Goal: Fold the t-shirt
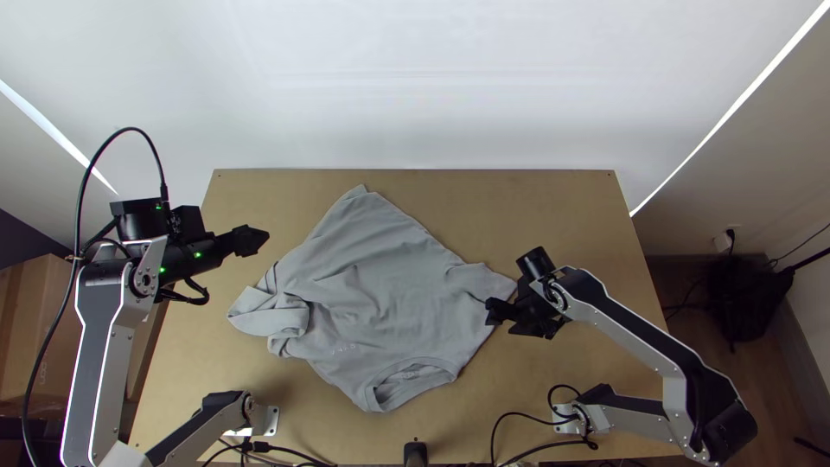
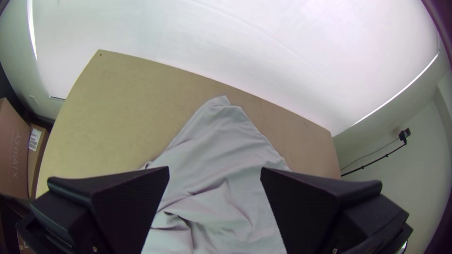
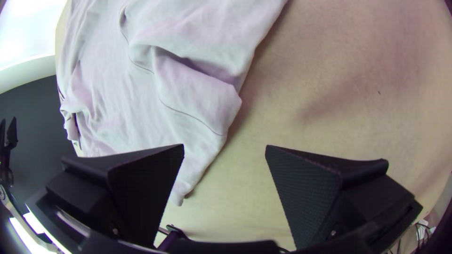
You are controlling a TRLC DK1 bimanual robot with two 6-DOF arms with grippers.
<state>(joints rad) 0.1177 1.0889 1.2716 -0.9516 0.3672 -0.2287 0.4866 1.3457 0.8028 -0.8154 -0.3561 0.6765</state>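
Observation:
The grey t-shirt (image 1: pixel 380 277) lies wrinkled and askew on the table, its neckline toward the near edge and its left part bunched in folds. My left gripper (image 1: pixel 264 240) is left of the shirt, apart from it; in the left wrist view the gripper (image 2: pixel 215 171) stands open, with the shirt (image 2: pixel 221 141) beyond. At the shirt's right sleeve is my right gripper (image 1: pixel 500 320). In the right wrist view that gripper (image 3: pixel 225 148) is open, with the sleeve (image 3: pixel 197 99) near one finger and nothing held.
Bare wooden table (image 1: pixel 553 207) surrounds the shirt. Cables (image 1: pixel 510 424) run along the near edge by the arms' bases. A cardboard box (image 1: pixel 30 320) stands left of the table, and a black bag (image 1: pixel 743 294) lies on the floor at the right.

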